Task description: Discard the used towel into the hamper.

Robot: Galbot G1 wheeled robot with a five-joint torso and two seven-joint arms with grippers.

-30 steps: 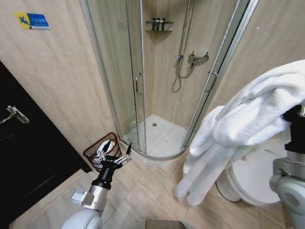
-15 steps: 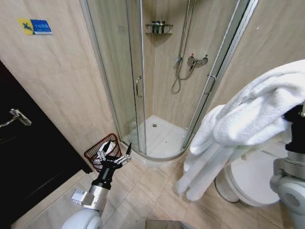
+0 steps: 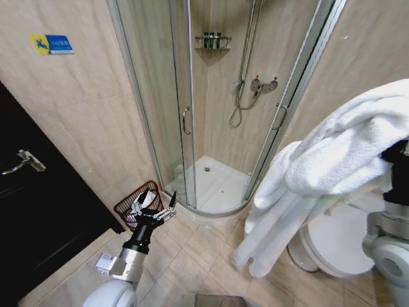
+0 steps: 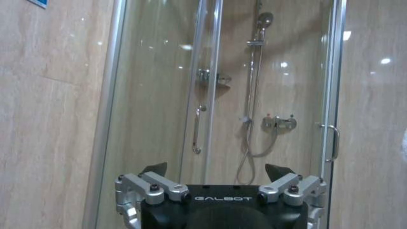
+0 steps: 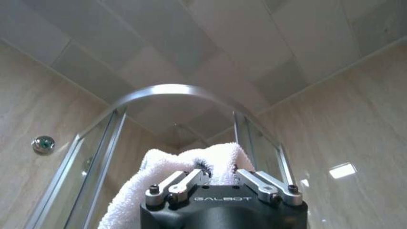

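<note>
The towel (image 3: pixel 332 160) — thick white terry, bunched and folded over itself — hangs from the right gripper (image 5: pixel 219 174), whose fingers are clamped on a fold of it. It is held high at the robot's right, its long tail drooping down toward the tiled floor (image 3: pixel 204 256) beside the white toilet (image 3: pixel 332 240).

The hamper (image 3: pixel 137 203) lies well apart from it, down and to the robot's left: a small round reddish-brown basket of thin open ribs with a rolled rim, standing on the floor against the beige wall, just beside the curved glass shower enclosure (image 3: pixel 185 109). So the towel has to travel leftward and downward across the robot's front.

The left gripper (image 3: pixel 153 208) is the nearer one — it hovers just in front of the hamper's rim, fingers spread apart and empty.
</note>
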